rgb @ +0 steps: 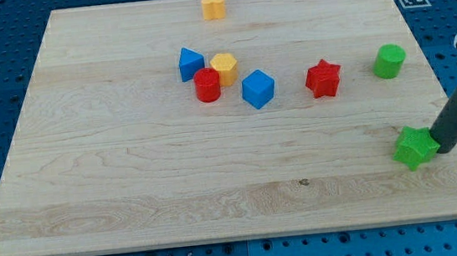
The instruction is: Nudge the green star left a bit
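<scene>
No containers are present; all blocks rest directly on the wooden surface [132, 171]. The green star [414, 146] lies flat near the view's right edge, toward the bottom, well apart from the other blocks. The arm carries no pincer; it ends in a dark rod slanting down from the view's right, and my tip [442, 146] sits at the star's right side, touching or just beside it. Above the star stands a green cylinder [389, 60], with a red star [323, 78] to its left. Near the centre, a blue cube [257, 89], red cylinder [207, 85], yellow block [224, 64] and blue triangular block [190, 63] form a cluster. Another yellow block [213, 5] sits near the top edge.
</scene>
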Action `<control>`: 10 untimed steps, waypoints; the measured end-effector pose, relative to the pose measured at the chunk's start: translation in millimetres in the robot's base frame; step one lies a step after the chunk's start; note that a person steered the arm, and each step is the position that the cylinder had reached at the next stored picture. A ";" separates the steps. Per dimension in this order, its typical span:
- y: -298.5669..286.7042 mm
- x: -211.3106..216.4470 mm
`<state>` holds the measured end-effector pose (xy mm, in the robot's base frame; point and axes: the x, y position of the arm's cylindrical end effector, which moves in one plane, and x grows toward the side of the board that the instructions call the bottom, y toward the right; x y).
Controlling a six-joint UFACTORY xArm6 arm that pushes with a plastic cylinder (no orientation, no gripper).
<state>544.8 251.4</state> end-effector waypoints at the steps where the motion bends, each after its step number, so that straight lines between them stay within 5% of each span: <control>1: 2.0 -10.4; 3: -0.1 -40.9; 10: -6.5 21.9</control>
<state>566.7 244.9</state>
